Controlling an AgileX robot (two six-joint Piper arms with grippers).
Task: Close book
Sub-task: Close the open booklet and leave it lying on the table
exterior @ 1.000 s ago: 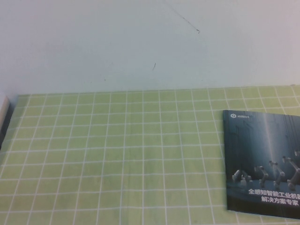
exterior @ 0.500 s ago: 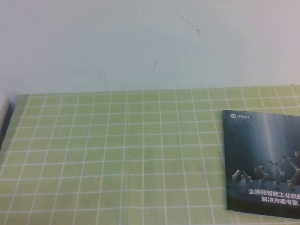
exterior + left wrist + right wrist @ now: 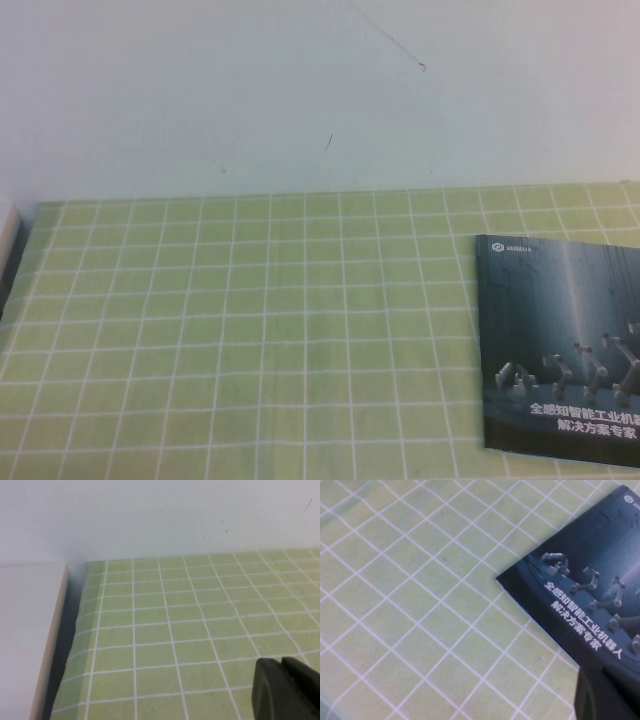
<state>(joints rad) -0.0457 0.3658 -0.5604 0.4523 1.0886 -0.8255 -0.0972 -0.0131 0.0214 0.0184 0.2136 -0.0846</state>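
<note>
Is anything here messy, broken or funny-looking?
Nothing much. The book lies flat and shut, cover up, on the green checked cloth. The wall has some thin scratch marks. The left claw hangs over bare cloth; the right claw is by the book's edge.

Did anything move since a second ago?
Nothing visibly changed. The book lies shut, cover up, at the right side of the cloth, as before. Neither arm shows in the high view. The left gripper hangs over bare cloth, and the right gripper is by the book.
</note>
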